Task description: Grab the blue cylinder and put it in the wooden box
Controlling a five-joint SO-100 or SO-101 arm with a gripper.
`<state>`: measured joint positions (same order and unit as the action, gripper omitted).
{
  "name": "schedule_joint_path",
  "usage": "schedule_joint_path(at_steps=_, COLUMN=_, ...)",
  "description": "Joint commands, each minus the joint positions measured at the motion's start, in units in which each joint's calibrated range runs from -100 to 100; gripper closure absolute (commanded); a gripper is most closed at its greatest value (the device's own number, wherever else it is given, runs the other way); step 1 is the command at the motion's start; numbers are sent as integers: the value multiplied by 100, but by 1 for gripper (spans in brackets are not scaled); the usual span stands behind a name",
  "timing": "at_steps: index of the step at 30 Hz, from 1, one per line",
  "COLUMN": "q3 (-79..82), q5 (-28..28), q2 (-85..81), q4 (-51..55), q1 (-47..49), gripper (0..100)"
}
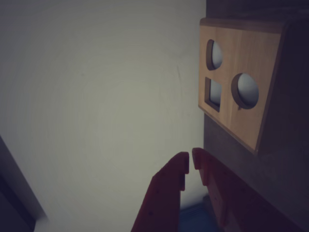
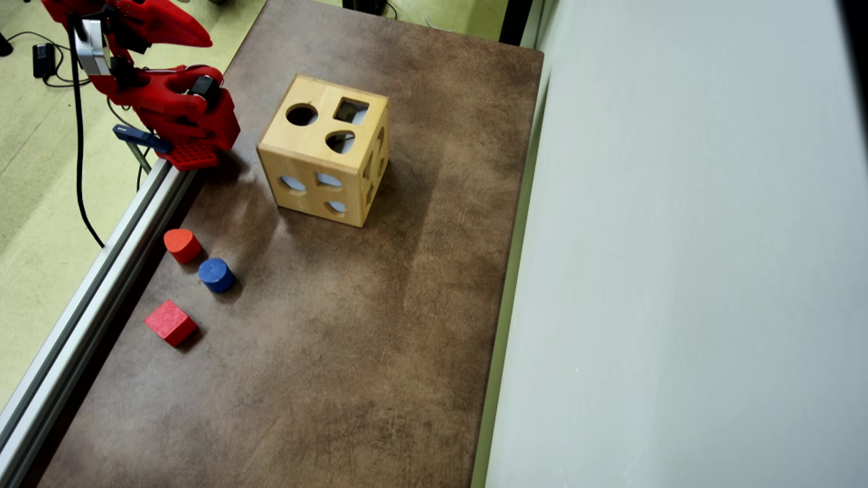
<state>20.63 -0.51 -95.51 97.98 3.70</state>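
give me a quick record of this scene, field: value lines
surface: brown table
box: upright, round, square and rounded holes on top
blue cylinder: standing on table, apart from box
red blocks: rounded one beside cylinder, cube nearer the bottom edge
gripper: fingers nearly closed, empty, raised

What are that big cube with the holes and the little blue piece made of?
The wooden box looks like light, unpainted wood: pale tan faces with faint grain and cleanly cut holes. The blue cylinder has an even, matte dark blue coat; probably painted wood, though no grain shows, so plastic can't be ruled out.
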Motion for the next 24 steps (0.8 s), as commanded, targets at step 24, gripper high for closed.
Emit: schedule_joint_path(at_steps=24, q3=-6, q5=54, q2=1071, q4=-200, q1=16, gripper=97)
